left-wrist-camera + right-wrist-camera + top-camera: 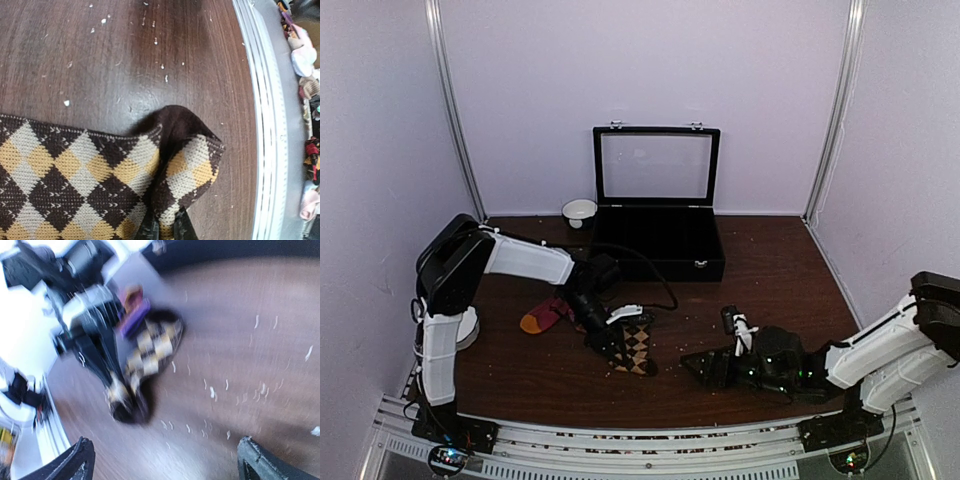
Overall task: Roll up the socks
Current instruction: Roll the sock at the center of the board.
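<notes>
A dark brown wooden table (770,290) stands inside a pale-walled booth, with an open black case (658,245) and a small white bowl (579,211) at the back. The brown argyle sock (638,348) lies left of centre, its long axis running from far to near and leaning slightly right. The left gripper (165,229) is closed, pinching a folded edge of it. The magenta sock (544,317) lies just to its left, orange toe pointing left. The right gripper (698,366) sits low to the right, jaws wide apart and empty.
</notes>
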`<move>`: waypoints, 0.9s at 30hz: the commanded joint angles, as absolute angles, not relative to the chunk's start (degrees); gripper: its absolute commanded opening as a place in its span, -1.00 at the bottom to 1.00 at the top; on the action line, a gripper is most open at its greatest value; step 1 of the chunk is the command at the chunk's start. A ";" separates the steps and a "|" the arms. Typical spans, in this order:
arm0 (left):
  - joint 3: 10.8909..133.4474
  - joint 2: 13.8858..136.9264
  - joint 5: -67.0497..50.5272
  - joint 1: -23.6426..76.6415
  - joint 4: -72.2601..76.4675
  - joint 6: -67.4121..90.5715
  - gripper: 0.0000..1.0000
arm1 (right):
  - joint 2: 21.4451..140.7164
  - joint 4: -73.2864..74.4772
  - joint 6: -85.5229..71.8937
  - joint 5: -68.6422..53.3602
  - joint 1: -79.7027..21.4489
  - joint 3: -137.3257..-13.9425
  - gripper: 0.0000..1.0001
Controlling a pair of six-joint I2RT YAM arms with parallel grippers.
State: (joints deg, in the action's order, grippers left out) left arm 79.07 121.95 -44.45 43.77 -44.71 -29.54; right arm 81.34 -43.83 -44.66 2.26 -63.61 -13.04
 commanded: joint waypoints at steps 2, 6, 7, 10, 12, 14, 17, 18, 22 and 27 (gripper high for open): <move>79.96 127.19 -39.93 42.34 -47.74 -29.09 -0.95 | 71.88 -19.71 -48.66 22.60 -62.53 -19.50 1.00; 80.95 128.26 -42.36 41.93 -49.82 -30.00 -0.95 | 72.73 -41.22 -30.36 12.84 -62.90 -14.12 0.99; 81.18 128.47 -42.49 41.94 -50.07 -30.15 -0.95 | 73.32 -42.86 -25.84 13.05 -64.45 -13.83 1.00; 82.51 129.85 -42.88 41.64 -51.55 -30.00 -0.95 | 76.52 -41.10 -9.91 11.08 -68.89 -16.88 0.75; 82.81 130.22 -43.56 41.08 -51.78 -29.74 -0.94 | 79.21 -36.76 -2.64 7.96 -70.23 -20.32 0.61; 83.12 130.38 -44.44 40.44 -52.09 -29.87 -0.93 | 82.16 -35.89 0.62 2.47 -70.55 -23.18 0.41; 83.66 130.71 -45.94 39.78 -53.22 -30.71 -0.93 | 87.11 -35.96 5.20 -3.67 -70.54 -27.81 0.20; 83.83 130.93 -46.12 39.81 -53.42 -30.82 -0.93 | 88.97 -32.83 7.42 -5.27 -70.64 -30.44 0.14; 85.09 132.34 -46.58 39.82 -54.87 -31.49 -0.91 | 96.34 -25.19 15.34 -7.59 -70.75 -39.13 -0.06; 85.24 132.45 -46.94 39.81 -55.23 -31.80 -0.90 | 101.45 -21.34 20.48 -7.28 -69.46 -44.71 -0.29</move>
